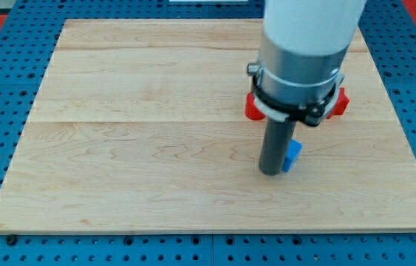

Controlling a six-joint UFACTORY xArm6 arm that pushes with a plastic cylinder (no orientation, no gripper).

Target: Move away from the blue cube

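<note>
Small blue cube (pixel 292 155) is seen right of centre on the light wooden worktop (pixel 134 148). My tip (pixel 271 172) is pressed against its left side. Two red blocks (pixel 256 107), shapes unclear, lie behind, partly hidden. No end effector is fitted, only the rod.

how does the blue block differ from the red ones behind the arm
The blue block is blue and shows as a small piece at the right of my tip, seemingly touching the rod; the two red blocks are red and lie nearer the view's top. The rod hides the blue block's left side, while the arm's collar covers part of each red block. All rest on the wooden board.
</note>
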